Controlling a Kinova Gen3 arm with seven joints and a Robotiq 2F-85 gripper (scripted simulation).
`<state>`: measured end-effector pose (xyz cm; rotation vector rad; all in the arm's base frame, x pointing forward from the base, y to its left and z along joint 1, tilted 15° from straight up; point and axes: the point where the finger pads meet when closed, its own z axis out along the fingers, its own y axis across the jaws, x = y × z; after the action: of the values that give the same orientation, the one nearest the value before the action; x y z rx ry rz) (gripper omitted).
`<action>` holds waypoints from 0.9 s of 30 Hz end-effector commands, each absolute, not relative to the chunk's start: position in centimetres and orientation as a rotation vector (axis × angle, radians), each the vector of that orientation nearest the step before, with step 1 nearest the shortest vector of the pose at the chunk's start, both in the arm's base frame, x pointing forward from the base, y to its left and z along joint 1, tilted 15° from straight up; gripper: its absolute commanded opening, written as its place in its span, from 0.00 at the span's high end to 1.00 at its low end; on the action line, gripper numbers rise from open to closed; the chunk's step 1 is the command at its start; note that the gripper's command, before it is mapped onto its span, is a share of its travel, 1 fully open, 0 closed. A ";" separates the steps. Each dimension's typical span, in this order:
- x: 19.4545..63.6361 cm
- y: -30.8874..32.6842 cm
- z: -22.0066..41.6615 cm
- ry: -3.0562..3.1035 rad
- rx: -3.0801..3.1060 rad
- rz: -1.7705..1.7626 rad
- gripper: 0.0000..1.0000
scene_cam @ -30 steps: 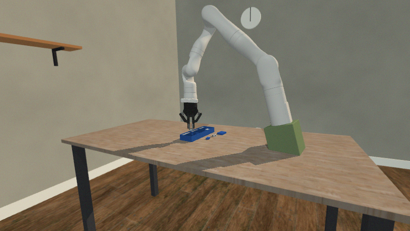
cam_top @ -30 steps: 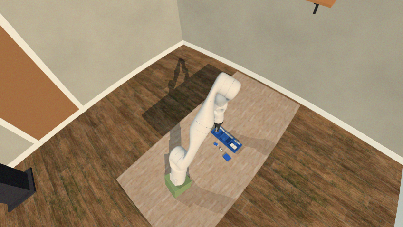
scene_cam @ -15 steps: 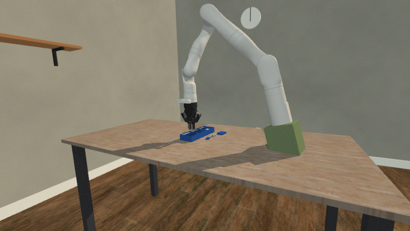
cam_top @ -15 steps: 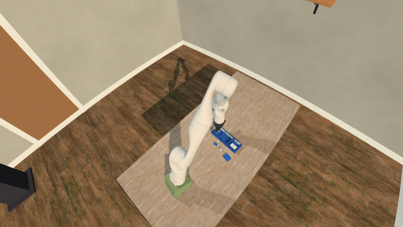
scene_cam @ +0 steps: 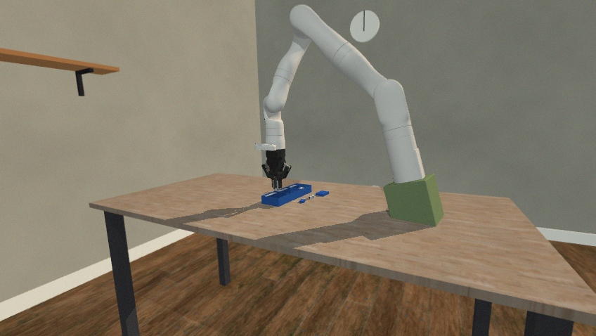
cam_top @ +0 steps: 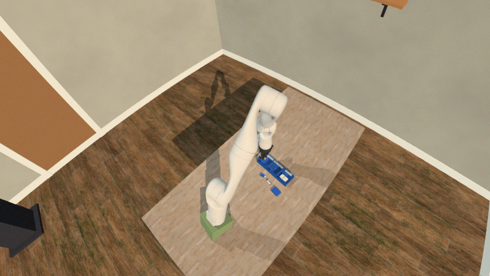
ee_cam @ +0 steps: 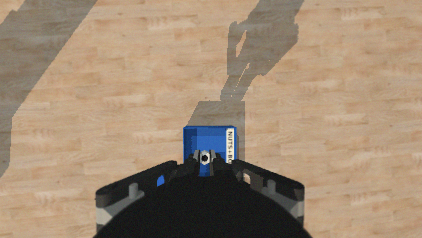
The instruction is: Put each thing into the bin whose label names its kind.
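Note:
My gripper point(ee_cam: 204, 156) point(cam_top: 264, 156) point(scene_cam: 276, 185) is shut on a small grey hex nut point(ee_cam: 204, 158). It hangs just above the end bin of a row of blue bins point(cam_top: 273, 168) point(scene_cam: 287, 194). In the wrist view that end bin point(ee_cam: 210, 137) lies right under the nut, and its white label point(ee_cam: 230, 146) starts with "NUTS". The bin at the other end of the row holds a white thing point(cam_top: 283, 177).
Three things lie on the table beside the bins: a small blue piece point(cam_top: 262, 175) point(scene_cam: 301, 201), a small grey-white piece point(cam_top: 267, 182) point(scene_cam: 311, 196) and a flat blue block point(cam_top: 275, 190) point(scene_cam: 321, 192). The arm's green base point(cam_top: 216, 227) point(scene_cam: 412, 200) stands nearer the table's edge.

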<state>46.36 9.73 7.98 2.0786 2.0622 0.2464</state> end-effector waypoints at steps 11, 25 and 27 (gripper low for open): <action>47.0 9.6 6.9 2.058 2.074 0.259 0.89; 47.8 9.6 4.7 2.057 2.073 0.263 0.89; 47.6 9.6 4.5 2.059 2.074 0.258 0.89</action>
<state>47.53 9.25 4.84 2.0776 2.0552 0.2543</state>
